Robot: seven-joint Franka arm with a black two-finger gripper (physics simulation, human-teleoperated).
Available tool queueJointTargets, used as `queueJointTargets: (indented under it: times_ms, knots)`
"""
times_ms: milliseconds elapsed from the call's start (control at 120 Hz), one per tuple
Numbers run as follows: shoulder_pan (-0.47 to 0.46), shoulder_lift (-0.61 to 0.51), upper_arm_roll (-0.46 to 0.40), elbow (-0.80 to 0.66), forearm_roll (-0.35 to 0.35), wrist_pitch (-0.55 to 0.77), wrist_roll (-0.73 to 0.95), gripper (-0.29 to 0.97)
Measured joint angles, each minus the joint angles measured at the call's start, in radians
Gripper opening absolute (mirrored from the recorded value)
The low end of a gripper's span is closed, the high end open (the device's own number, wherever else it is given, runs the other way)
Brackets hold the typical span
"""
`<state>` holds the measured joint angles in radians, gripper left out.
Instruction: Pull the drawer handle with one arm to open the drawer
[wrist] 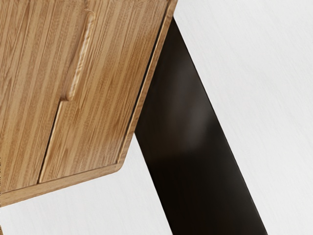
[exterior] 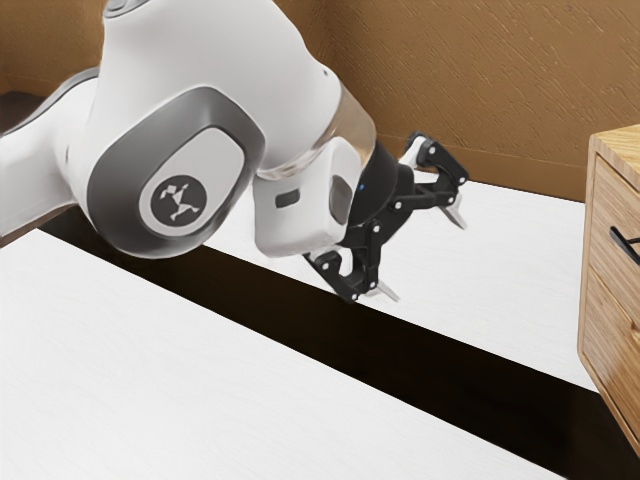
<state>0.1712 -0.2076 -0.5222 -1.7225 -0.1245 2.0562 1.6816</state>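
1. Status: my fingers (exterior: 420, 252) stand wide apart w/ nothing between them. They hang above the white worktop (exterior: 520, 270), touching nothing.
2. Target: the drawer handle (exterior: 625, 245) is a black bar on the front of the wooden cabinet (exterior: 610, 330), at the exterior view's right edge. It lies well apart from my fingers, toward the exterior view's right. I judge the drawer shut, as its front looks flush w/ the cabinet face.
3. Axis: the picture edge cuts the handle, so I can't read its long axis for certain. I judge it runs along the drawer front. In the wrist view the cabinet face carries a long raised strip (wrist: 80, 56); can't tell if that is the handle.
4. Next move req.: carry the hand to the exterior view's right, set the fingers astride the bar across its length, close, then pull toward the exterior view's left.
5. Clearance: open worktop betw. hand & cabinet. A dark gap (exterior: 400, 360) splits the worktop under the hand. The cabinet's top edge (exterior: 615, 145) seems to overhang, so approach from the front.
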Motion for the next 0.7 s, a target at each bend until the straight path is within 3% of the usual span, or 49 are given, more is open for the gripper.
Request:
queueJointTargets:
  times_ms: [200,700]
  knots:
    - [-0.003,0.097,-0.062,0.115,0.004,-0.001,0.081,0.66]
    - [0.009,0.175,-0.078,0.221,0.026,0.0,0.199,0.66]
